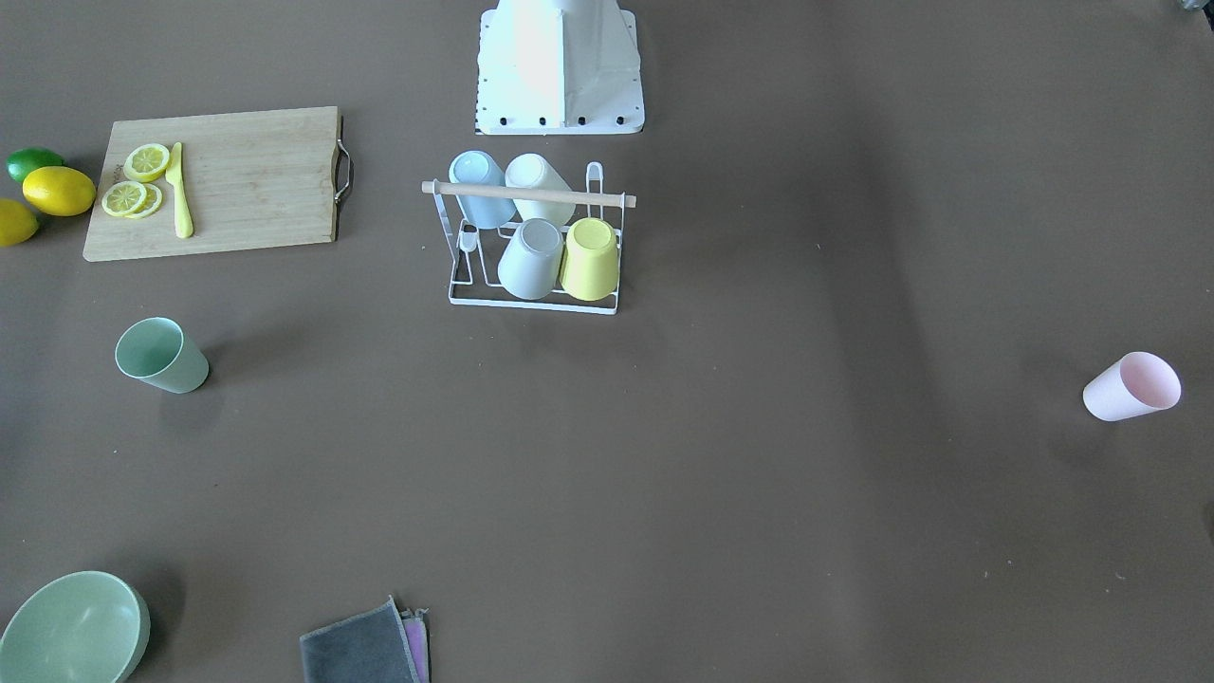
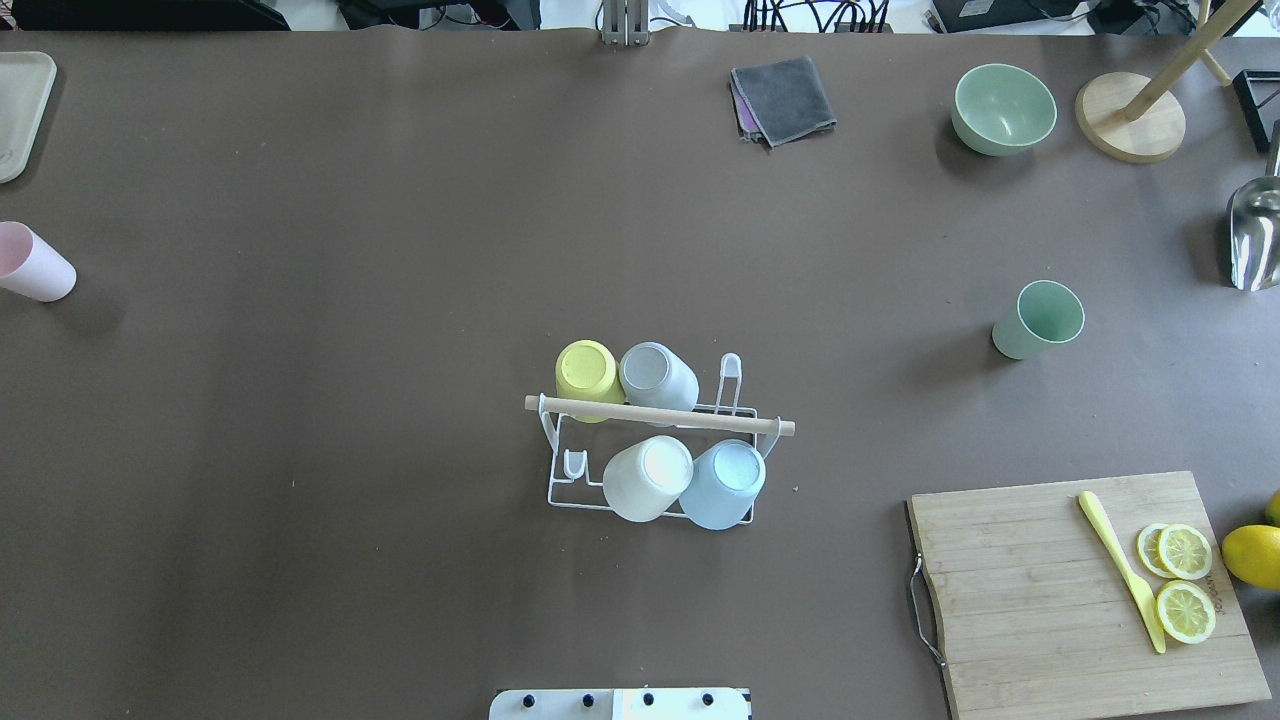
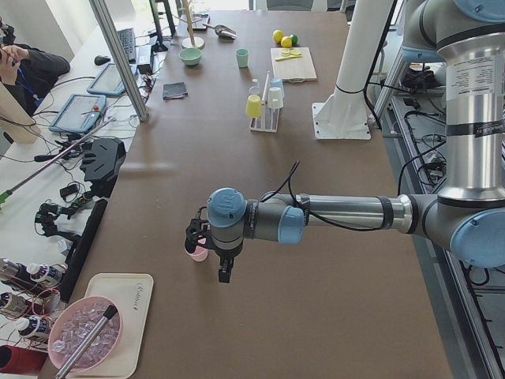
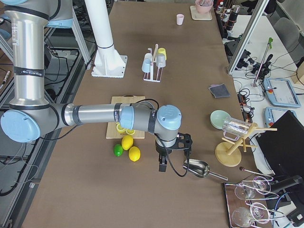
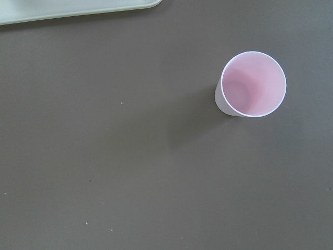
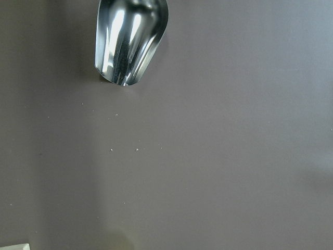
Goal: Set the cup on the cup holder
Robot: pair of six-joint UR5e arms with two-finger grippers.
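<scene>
At overhead frame's far left: pink cup, upright on desk.
Left tool: just beside it, the nearer arm; clenched or released, cannot tell.
Cup holder: mid-frame, well apart.

Brown table. Cup holder mid-table, nearer the robot-side edge. Pink cup upright at the left end, tray in the far left corner. Green cup upright toward the right end. Cutting board in the near right corner, lemons just beside it. Grey cloth at the far edge; bowl and round wooden stand base near the far right corner. Metal scoop at the right edge.
</scene>
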